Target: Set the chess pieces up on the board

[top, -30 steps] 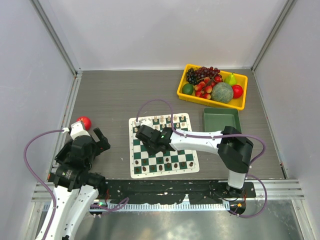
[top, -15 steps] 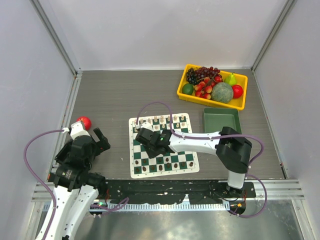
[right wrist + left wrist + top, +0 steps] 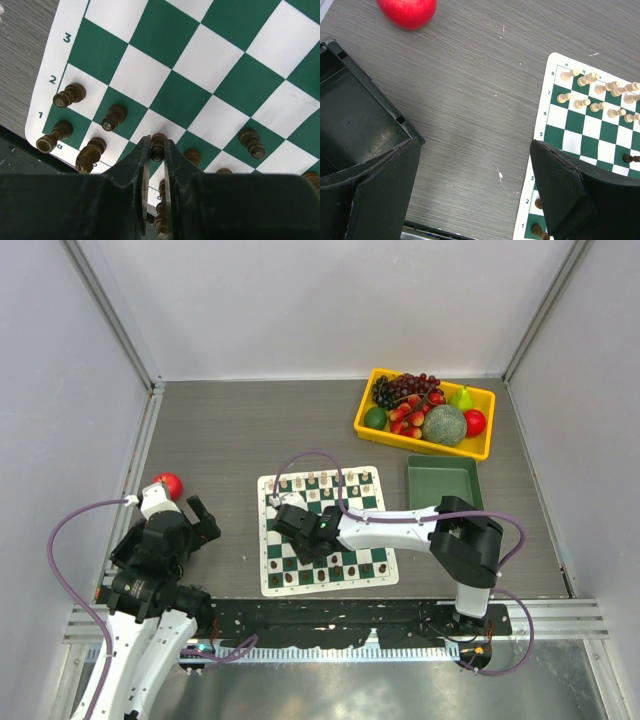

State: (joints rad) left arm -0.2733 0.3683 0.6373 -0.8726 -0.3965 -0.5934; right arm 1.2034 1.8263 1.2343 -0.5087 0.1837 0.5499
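The green-and-white board (image 3: 330, 587) lies at the table's middle, with cream chess pieces (image 3: 325, 480) along its far rows and dark chess pieces (image 3: 330, 568) along its near rows. My right gripper (image 3: 288, 523) hangs over the board's left half. In the right wrist view it (image 3: 157, 142) is shut on a dark pawn (image 3: 158, 147), just above the near rows of the board (image 3: 200, 55), among other dark men (image 3: 70, 95). My left gripper (image 3: 195, 520) stays left of the board, open (image 3: 475, 150) over bare table, with cream men (image 3: 590, 92) to its right.
A red apple (image 3: 168, 484) lies by the left wall, beyond the left gripper. A yellow tray (image 3: 415, 442) of fruit stands at the back right. A plain green bin (image 3: 442, 480) sits just right of the board. Walls close in on three sides.
The right gripper has moved a little toward the near edge over the board's left half, still holding the dark pawn. The left arm has not moved.
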